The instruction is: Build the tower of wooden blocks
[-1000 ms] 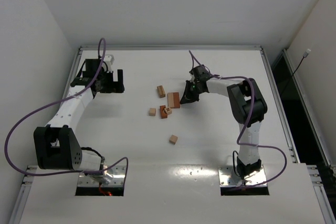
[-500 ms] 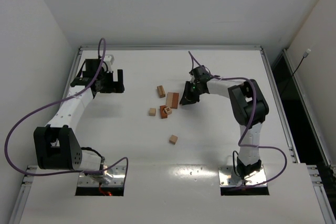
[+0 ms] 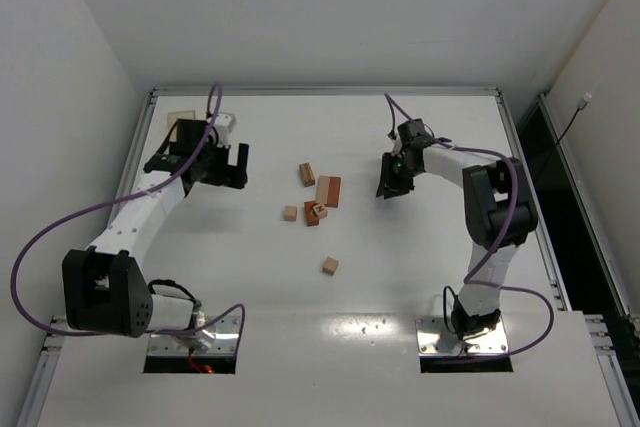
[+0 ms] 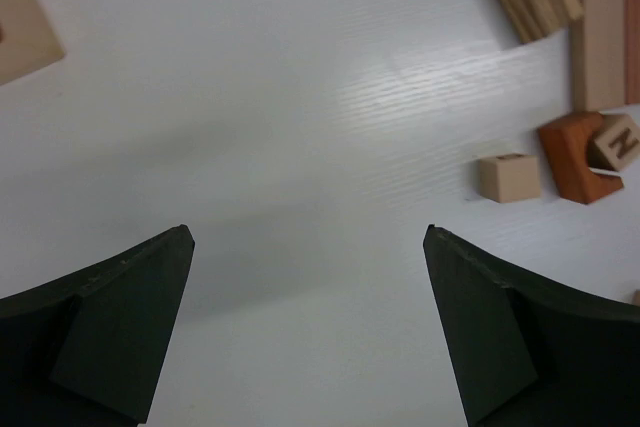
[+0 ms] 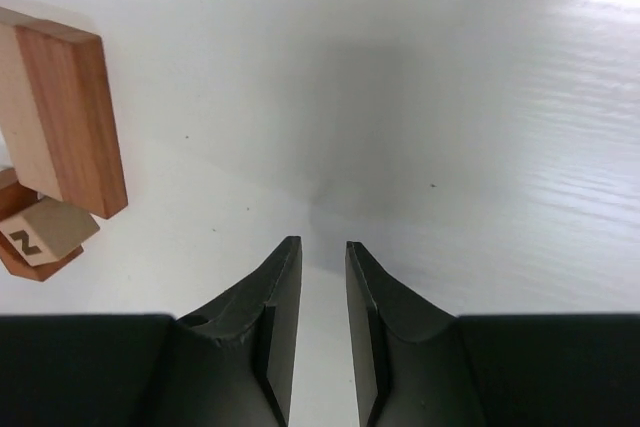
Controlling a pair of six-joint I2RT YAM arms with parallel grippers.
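**Both arms extended, one gripper wide, the other barely parted**

We stretch our left arm (image 3: 140, 212) forward along our left side, and its wrist turns inward. Our left gripper (image 3: 228, 165) points down with its jaws spread wide; in the left wrist view the two dark fingers (image 4: 120, 317) sit far apart with nothing between them.

Our right arm (image 3: 490, 209) rises from its base, bends at the elbow and reaches inward. Our right gripper (image 3: 392, 183) points down, its jaws only a narrow slit apart, and it holds nothing.
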